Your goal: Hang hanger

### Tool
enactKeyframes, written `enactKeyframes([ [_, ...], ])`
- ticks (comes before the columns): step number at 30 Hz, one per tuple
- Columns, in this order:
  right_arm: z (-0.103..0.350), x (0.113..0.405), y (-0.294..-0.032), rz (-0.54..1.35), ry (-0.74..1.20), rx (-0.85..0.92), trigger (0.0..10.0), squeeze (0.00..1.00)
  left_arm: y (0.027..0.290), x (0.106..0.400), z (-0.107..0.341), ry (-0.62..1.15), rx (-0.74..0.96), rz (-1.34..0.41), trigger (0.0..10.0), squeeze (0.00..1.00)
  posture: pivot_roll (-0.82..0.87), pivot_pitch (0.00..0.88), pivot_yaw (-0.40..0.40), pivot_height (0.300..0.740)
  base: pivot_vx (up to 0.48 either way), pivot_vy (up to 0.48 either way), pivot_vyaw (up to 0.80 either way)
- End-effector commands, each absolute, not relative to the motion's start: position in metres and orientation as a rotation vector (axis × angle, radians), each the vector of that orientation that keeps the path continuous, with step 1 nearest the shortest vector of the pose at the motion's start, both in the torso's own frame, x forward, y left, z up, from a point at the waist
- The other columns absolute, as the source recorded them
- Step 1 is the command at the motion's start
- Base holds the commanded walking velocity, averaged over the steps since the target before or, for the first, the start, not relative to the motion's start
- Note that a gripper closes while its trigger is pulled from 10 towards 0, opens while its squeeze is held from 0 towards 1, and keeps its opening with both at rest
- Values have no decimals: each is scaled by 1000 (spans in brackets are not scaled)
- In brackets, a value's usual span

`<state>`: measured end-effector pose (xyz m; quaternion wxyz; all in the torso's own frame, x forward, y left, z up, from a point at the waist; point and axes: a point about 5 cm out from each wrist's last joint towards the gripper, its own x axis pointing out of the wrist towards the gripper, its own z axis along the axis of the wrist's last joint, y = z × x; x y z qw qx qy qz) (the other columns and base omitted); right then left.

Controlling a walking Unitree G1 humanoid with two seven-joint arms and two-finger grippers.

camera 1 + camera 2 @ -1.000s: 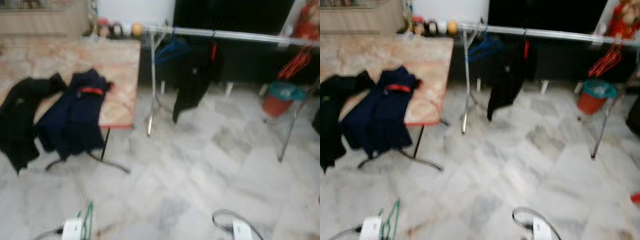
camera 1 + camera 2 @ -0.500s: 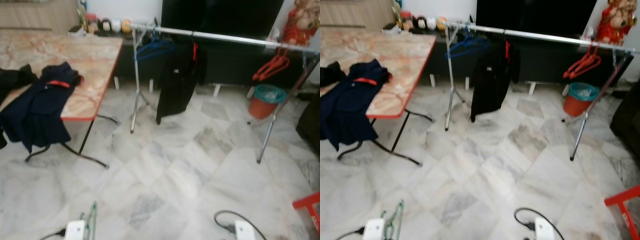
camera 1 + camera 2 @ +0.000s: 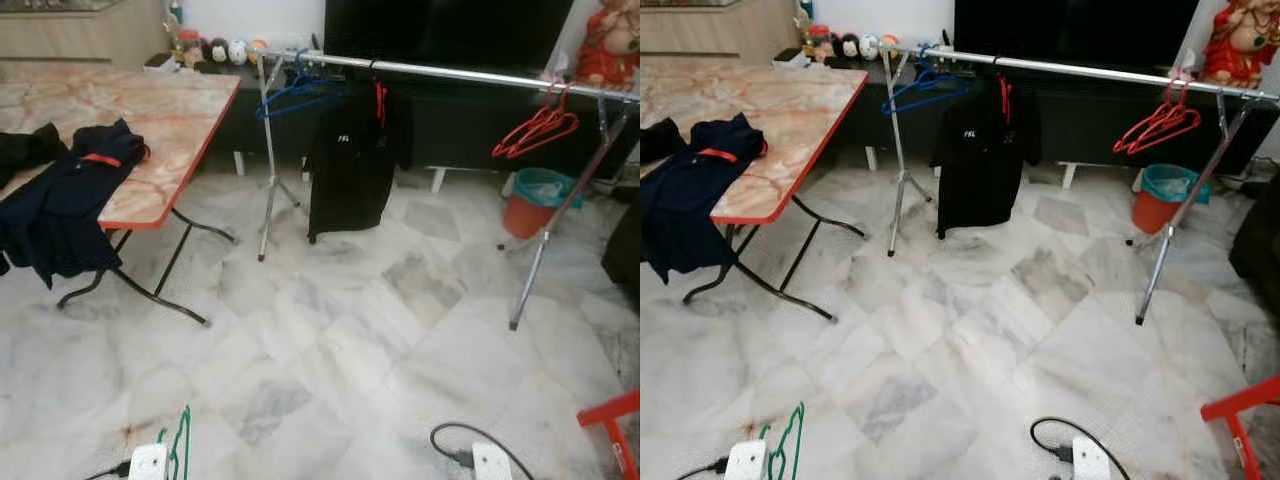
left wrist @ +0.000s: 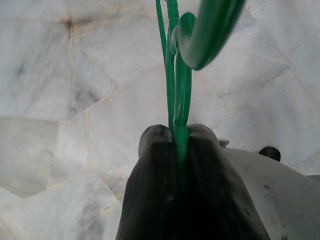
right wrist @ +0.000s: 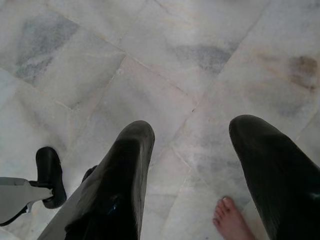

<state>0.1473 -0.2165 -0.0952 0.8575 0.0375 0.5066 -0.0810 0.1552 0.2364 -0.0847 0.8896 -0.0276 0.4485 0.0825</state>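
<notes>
My left gripper [image 4: 180, 132] is shut on the stem of a green wire hanger [image 4: 176, 75], held low over the marble floor. The same hanger [image 3: 180, 445] pokes up beside my left wrist at the bottom of the left eye view. Ahead stands a silver clothes rail [image 3: 460, 72]. On it hang blue hangers [image 3: 295, 95], a black shirt [image 3: 350, 165] and red hangers [image 3: 535, 125]. My right gripper [image 5: 192, 135] hangs open over the floor with nothing between its fingers.
A marble-topped folding table [image 3: 170, 110] at the left carries a navy garment [image 3: 65, 200] with red trim. An orange bin [image 3: 530, 205] stands behind the rail's right leg. A red stool [image 3: 610, 420] is at the right. A person's bare toes [image 5: 231, 220] are near my right gripper.
The camera has swung to the right and steadied, so the rail now sits in the middle and the picture is sharp. The green hanger stays held in my left gripper.
</notes>
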Motion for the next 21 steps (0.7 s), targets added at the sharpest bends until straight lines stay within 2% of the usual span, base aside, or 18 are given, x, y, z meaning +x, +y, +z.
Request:
enactKeyframes([
  [1,-96,147,-215,-166,1064,91,10000,0,238,153,-85,935,-54,168,10000,0,132,0,-45,740,0,0,0],
  [6,-96,145,-215,-164,1071,85,10000,0,237,151,-86,945,-49,155,10000,0,132,0,-43,740,0,0,0],
  [14,-98,143,-213,-159,1084,84,10000,0,237,150,-87,953,-50,143,10000,0,120,0,-34,740,303,0,0],
  [19,-98,142,-214,-154,1093,73,10000,0,236,152,-86,949,-48,136,10000,0,126,0,-33,740,347,0,-767],
  [21,-97,143,-214,-154,1085,75,10000,0,237,155,-85,940,-50,136,10000,0,125,0,-33,740,369,0,-253],
])
